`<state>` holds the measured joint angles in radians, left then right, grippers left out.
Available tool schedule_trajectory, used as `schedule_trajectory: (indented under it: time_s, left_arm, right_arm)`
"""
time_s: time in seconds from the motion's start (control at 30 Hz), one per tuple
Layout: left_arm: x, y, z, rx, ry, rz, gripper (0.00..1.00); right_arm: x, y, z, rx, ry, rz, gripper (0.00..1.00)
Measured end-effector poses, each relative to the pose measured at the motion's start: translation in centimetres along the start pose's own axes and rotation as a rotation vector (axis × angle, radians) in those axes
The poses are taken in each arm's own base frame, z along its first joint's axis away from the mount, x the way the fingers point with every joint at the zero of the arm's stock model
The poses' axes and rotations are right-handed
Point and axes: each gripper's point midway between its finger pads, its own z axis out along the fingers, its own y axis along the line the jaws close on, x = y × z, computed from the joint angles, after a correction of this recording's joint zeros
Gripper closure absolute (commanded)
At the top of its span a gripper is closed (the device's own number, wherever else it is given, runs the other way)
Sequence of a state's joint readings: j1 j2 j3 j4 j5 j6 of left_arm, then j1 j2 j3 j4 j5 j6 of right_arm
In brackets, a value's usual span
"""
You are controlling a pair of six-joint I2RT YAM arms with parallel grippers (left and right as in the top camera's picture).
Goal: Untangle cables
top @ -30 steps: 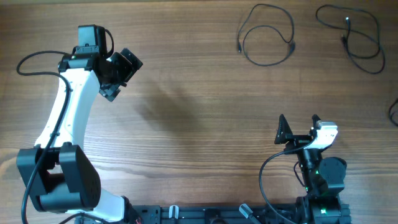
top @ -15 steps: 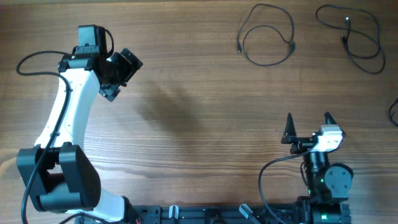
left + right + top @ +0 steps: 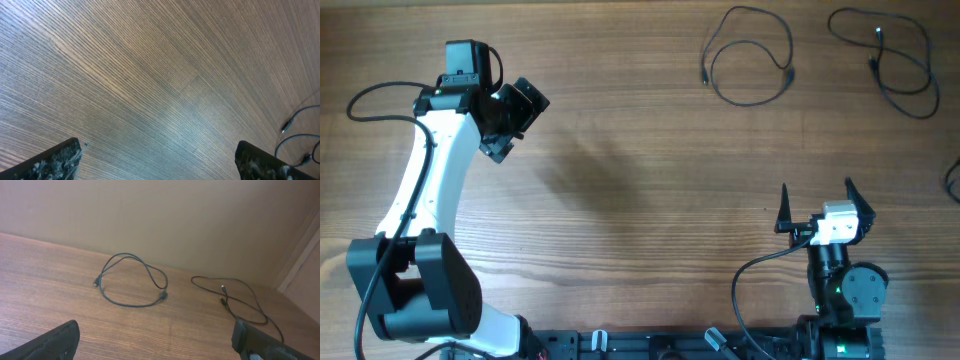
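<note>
Three thin black cables lie apart along the far right of the table. One is a loop point(image 3: 788, 72), another a loop point(image 3: 876, 40) nearer the corner, and a third point(image 3: 953, 180) is cut by the right edge. My right gripper point(image 3: 816, 190) stands open near the front edge, well short of them. In the right wrist view its gripper point(image 3: 157, 340) faces the first loop point(image 3: 162, 296) and the second point(image 3: 222, 288), with nothing between the jaws. My left gripper point(image 3: 523, 125) is open over bare wood at the left. Its wrist view shows the gripper point(image 3: 157, 160) empty and a bit of cable point(image 3: 285, 127) far right.
The left arm's thick black wiring point(image 3: 365, 100) loops out at the left edge. The arm bases and a black rail point(image 3: 650, 345) line the front edge. A plain wall point(image 3: 160, 215) rises behind the table's far edge.
My right gripper has shifted a little to the right and squared up toward the far cables. The left arm and the cables have not moved.
</note>
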<state>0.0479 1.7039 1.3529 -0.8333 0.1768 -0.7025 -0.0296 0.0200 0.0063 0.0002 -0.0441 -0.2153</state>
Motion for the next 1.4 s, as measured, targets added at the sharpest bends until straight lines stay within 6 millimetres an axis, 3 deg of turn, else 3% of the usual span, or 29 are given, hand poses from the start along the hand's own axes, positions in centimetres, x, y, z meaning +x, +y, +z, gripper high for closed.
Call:
schedule_trajectory:
  time_s: [0.27,0.37,0.43,0.53,0.6,0.63,0.67,0.8,0.9,0.93,1.2,1.4]
  left_arm:
    - [0.0,0.0,0.0,0.001,-0.001,0.000,0.00]
    - [-0.1,0.8,-0.4,-0.041,-0.019,0.001,0.00]
    - [-0.7,0.3,-2.1,-0.017,-0.083,0.024,0.00]
    - [-0.6,-3.6,-8.1,0.165,-0.293,0.204,0.00]
    - [1.5,-3.6,-10.3,0.250,-0.373,0.277,0.00]
    - [4.4,-1.9,-11.7,0.308,-0.416,0.320,0.00]
    - [4.9,-1.8,-12.7,0.350,-0.457,0.334,0.00]
    - [9.5,2.8,-14.3,0.571,-0.675,0.378,0.00]
    - [11.0,4.4,-13.7,0.659,-0.753,0.390,0.00]
    - [11.4,5.2,-12.7,0.680,-0.775,0.393,0.00]
    - [11.8,6.5,-8.4,0.660,-0.850,0.504,0.00]
    - [11.9,6.5,-8.9,0.620,-0.919,0.629,0.00]
  right_arm:
    - [0.0,0.0,0.0,0.000,0.000,0.000,0.00]
    - [0.0,0.0,0.0,0.000,0.000,0.000,0.00]
    - [0.0,0.0,0.0,0.000,-0.001,0.000,0.00]
    - [-0.1,0.0,0.0,0.001,-0.004,0.000,0.00]
    - [-0.1,0.0,0.0,0.001,-0.006,-0.001,0.00]
    - [-0.1,0.0,0.0,0.001,-0.006,-0.001,0.00]
    - [-0.2,0.0,-0.1,0.002,-0.009,-0.001,0.00]
    - [-0.2,0.0,0.0,0.002,-0.007,-0.008,0.00]
    - [-0.1,0.0,0.0,0.002,-0.005,-0.011,0.00]
    - [-0.1,0.0,0.0,0.002,-0.006,-0.011,0.00]
    - [-0.1,0.0,0.0,0.002,-0.006,-0.011,0.00]
    - [-0.1,0.0,0.0,0.002,-0.006,-0.011,0.00]
